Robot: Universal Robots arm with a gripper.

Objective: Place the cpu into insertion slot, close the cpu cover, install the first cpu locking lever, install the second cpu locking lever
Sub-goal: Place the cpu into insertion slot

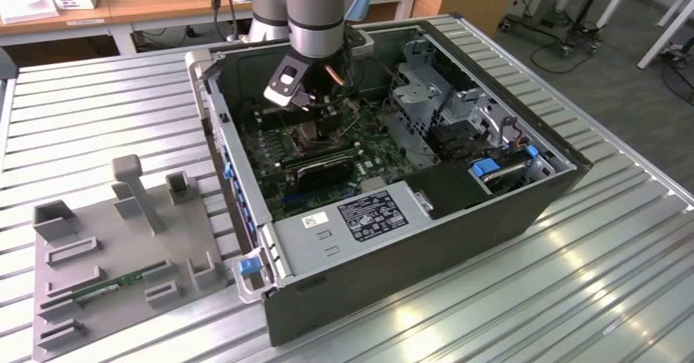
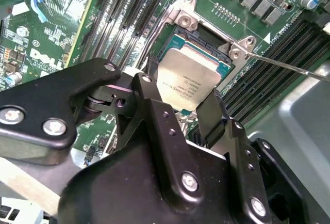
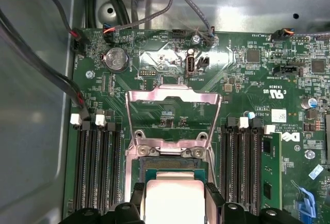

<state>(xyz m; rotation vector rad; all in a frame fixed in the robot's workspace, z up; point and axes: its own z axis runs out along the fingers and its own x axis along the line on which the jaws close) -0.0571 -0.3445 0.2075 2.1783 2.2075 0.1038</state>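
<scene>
The gripper [image 2: 180, 94] is clenched on the cpu [image 2: 188, 77] by opposite edges, holding it flat directly over the slot [image 3: 170, 163] mid-board [image 3: 242, 79], the cover [image 3: 206, 99] hinged open beyond.

arm [image 1: 317, 18]: grey, blue caps | fingers [image 2: 161, 118]: black | links [image 2: 41, 105]: silver screws

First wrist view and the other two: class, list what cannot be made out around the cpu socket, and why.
1. Dark square silver-rimmed insertion slot: first wrist view, largely covered by the silver-tan square cpu.
2. The cpu's near edge: second wrist view, hidden by the black gripper.
3. Slot and cpu: exterior view, behind the grey arm.
4. Whether cpu touches slot: cannot tell.
</scene>
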